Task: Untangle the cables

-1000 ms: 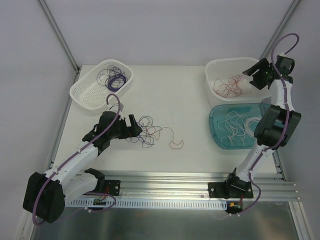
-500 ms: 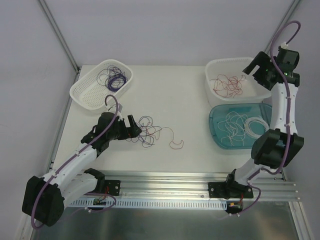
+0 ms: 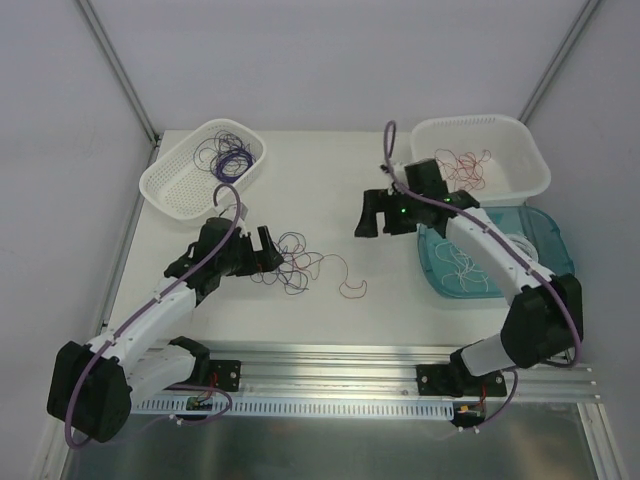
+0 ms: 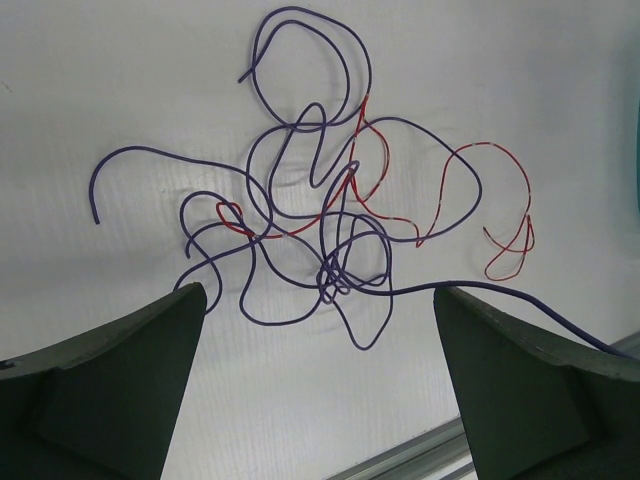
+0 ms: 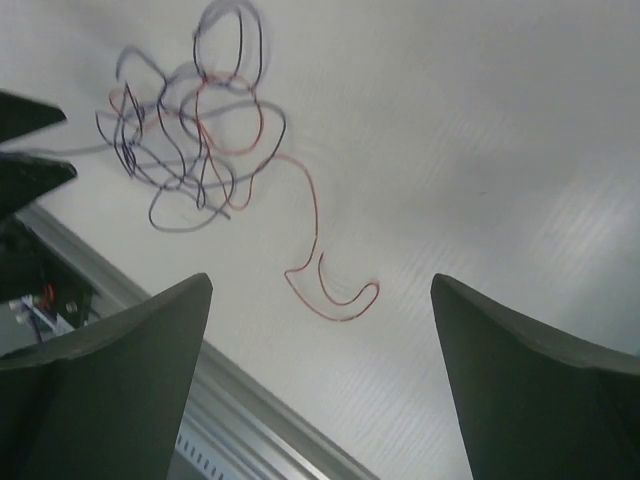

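Note:
A tangle of thin dark purple and red cables (image 3: 298, 262) lies on the white table left of centre, with a red tail (image 3: 352, 288) curling out to the right. In the left wrist view the tangle (image 4: 320, 220) lies just ahead of my left gripper (image 4: 318, 295), which is open and holds nothing; one purple strand passes by its right fingertip (image 4: 470, 330). My right gripper (image 3: 372, 215) hangs open over the table, up and to the right of the tangle. In its own view the red tail (image 5: 330, 290) shows between the spread fingers of the right gripper (image 5: 322, 282).
A white mesh basket (image 3: 160, 185) at the back left holds purple cables. A white bin (image 3: 530, 165) at the back right holds red ones. A teal tray (image 3: 440, 285) in front of it holds white ones. The metal rail (image 3: 330, 365) runs along the near edge.
My right arm has swung from above the white bin at the back right to the middle of the table, its jaws open. The left arm and the tangle have stayed put.

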Tool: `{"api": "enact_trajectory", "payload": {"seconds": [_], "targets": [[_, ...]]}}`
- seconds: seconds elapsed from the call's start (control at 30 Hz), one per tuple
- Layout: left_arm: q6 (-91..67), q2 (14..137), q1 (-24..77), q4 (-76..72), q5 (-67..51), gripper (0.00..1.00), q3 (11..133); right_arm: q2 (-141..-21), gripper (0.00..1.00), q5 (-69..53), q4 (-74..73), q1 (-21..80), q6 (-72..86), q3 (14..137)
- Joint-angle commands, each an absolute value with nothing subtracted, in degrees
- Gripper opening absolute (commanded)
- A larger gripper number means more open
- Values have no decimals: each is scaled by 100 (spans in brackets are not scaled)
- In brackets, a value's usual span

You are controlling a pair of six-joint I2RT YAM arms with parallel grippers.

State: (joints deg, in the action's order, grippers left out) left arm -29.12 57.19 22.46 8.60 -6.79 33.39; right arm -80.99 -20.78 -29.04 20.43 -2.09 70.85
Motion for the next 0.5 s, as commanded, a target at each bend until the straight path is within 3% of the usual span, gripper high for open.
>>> {"api": "enact_trajectory", "payload": {"seconds": [0.0, 0.27, 0.37, 0.47], "targets": [[-2812, 5792, 2241, 940, -720, 99, 3559, -8498, 95, -2329, -2506, 2618, -362, 6734], [-2918, 5950, 2241, 940, -817, 99, 3551, -10044, 87, -2250, -1671, 3497, 202, 6574], [-3041, 6160, 2241, 932, -905, 99, 3656, -10317, 77, -2206, -1494, 3603, 325, 6592], [-3102, 6503, 2241, 923, -949, 99, 3814, -10406, 59, -2224, -1476, 3682, 282, 6609]]}}
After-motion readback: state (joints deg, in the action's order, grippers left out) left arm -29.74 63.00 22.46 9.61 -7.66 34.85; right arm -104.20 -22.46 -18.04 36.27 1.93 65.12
